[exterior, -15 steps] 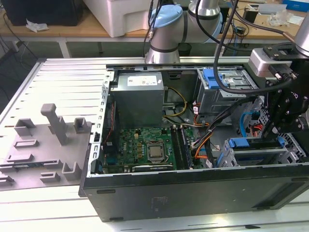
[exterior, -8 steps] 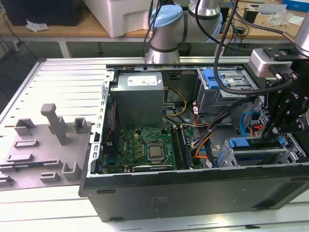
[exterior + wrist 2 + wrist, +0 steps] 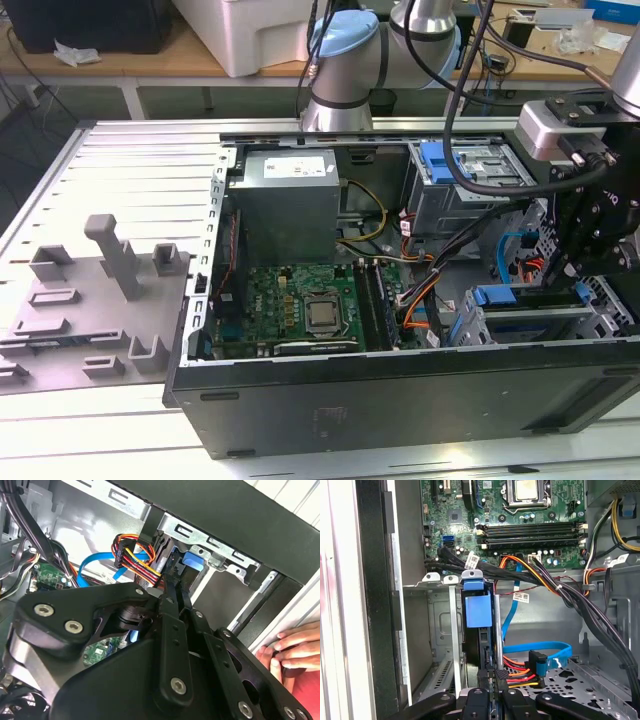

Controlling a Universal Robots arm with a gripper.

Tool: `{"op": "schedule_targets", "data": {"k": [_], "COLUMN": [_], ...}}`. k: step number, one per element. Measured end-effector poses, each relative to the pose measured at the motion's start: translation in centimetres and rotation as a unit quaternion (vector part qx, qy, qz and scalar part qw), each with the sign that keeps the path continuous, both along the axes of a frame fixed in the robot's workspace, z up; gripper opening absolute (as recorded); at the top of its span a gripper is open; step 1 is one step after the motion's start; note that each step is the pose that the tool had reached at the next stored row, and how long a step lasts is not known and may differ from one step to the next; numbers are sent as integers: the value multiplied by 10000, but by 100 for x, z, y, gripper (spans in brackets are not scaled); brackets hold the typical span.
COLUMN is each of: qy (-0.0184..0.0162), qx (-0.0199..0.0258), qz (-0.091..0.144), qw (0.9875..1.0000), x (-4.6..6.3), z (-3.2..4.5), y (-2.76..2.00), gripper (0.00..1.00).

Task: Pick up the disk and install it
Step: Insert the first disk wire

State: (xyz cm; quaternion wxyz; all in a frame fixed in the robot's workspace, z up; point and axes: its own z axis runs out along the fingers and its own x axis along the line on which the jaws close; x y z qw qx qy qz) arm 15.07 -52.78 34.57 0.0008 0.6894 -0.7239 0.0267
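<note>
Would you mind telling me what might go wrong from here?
1. A person's hand lies just outside the case, some way from the gripper; a long sideways move might strike it.
2. The red, yellow and orange cable bundle and the blue cable lie right by the gripper at the drive cage; they might snag or get pinched.

The arm [image 3: 345,50] is silver tube with pale blue joint caps, black cables [image 3: 455,110] looped over it. Behind the jaws the gripper [image 3: 175,587] is matte black: flat bars pinned with silver screws [image 3: 74,626], 2 on a rounded block [image 3: 55,640].
</note>
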Motion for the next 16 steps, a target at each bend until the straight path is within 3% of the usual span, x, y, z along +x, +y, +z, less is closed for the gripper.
{"op": "schedule_targets", "data": {"k": [16], "qy": [0], "qx": [0], "qz": [54], "qw": [10000], "x": [-4], "z": [-22], "y": [-10], "gripper": [16]}}
